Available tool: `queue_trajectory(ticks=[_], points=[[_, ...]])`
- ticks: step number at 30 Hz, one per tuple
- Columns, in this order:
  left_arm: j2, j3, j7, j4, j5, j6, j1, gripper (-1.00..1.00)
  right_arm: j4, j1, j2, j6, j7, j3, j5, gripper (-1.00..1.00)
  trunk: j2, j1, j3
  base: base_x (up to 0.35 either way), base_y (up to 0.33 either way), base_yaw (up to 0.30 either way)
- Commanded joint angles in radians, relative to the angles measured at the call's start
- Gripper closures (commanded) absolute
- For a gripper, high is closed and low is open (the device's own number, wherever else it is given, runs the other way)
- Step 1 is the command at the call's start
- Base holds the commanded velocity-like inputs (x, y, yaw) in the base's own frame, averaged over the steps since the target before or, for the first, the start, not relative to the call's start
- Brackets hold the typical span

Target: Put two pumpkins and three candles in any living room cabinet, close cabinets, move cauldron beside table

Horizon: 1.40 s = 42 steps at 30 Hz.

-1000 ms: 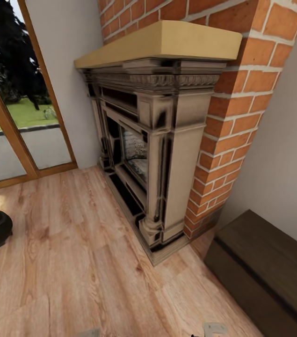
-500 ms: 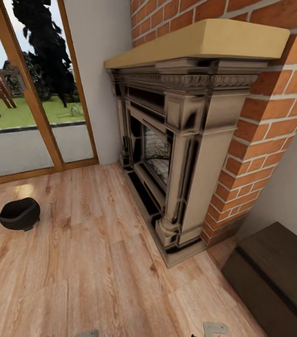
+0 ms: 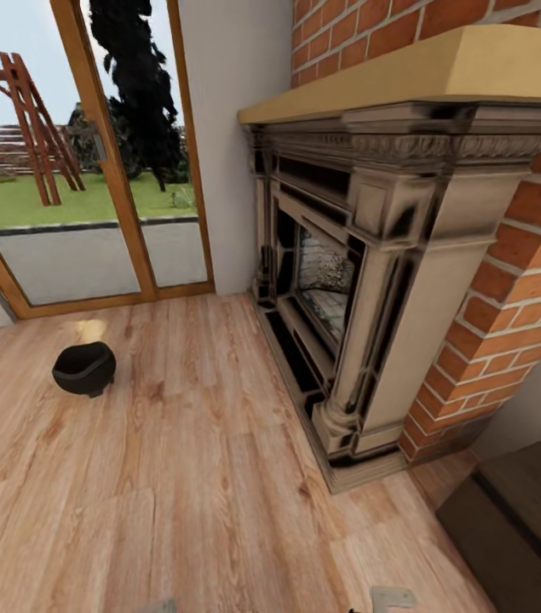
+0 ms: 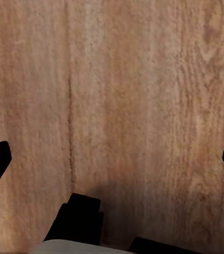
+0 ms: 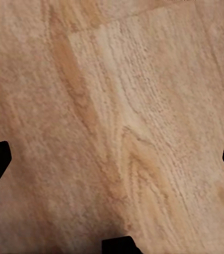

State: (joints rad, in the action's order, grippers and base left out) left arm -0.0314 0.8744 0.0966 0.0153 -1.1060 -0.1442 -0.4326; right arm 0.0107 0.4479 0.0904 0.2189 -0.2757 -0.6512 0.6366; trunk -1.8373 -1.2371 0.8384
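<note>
And round came the head view, swinging left! A second back the cauldron was partly cut off by the left edge; at this moment it sat fully in frame on the wooden floor, upright, out in the open in front of the glass patio door and well apart from the fireplace. The fireplace and its brick chimney had slid rightward in the picture with it, so that was the camera turning, not the furniture shifting. The cabinet was squeezed down into the bottom right corner, only a dark end of it showing, its fronts too cropped to judge shut or not.

What it meant: the robot looked to be lining up on the cauldron, the step that wants it parked beside a worktop. No such piece showed, nor any pumpkin or candle.

The left pincer pointed at bare floorboards with its dark tips at the far edges of the wrist view, spread wide and empty. The right pincer did likewise, wide apart over pale plank, holding nothing. Nothing gripped yet; an approach was still needed, by my reckoning.
</note>
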Motion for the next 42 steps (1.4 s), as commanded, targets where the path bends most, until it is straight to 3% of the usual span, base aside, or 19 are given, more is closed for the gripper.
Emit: queue_trajectory(ticks=[1, 13, 42], points=[[0.000, 0.000, 0.000, 0.000, 0.000, 0.000, 0.000, -1.00, 0.000, 0.000, 0.000, 0.000, -0.001, 0.000, 0.000, -1.00, 0.000, 0.000, 0.001, 0.000, 0.000, 0.236], [-0.001, 0.000, -0.001, 0.000, 0.000, 0.000, 0.000, -1.00, 0.000, 0.000, 0.000, 0.000, -0.002, 0.001, 0.000, -1.00, 0.000, 0.000, 0.014, 0.063, 0.036, 0.227], [0.001, 0.000, -0.008, 0.000, 0.001, 0.002, 0.000, -1.00, -0.002, 0.000, 0.000, 0.001, 0.000, 0.001, -0.006, -1.00, 0.000, 0.000, 0.029, 0.230, 0.155, 0.277]])
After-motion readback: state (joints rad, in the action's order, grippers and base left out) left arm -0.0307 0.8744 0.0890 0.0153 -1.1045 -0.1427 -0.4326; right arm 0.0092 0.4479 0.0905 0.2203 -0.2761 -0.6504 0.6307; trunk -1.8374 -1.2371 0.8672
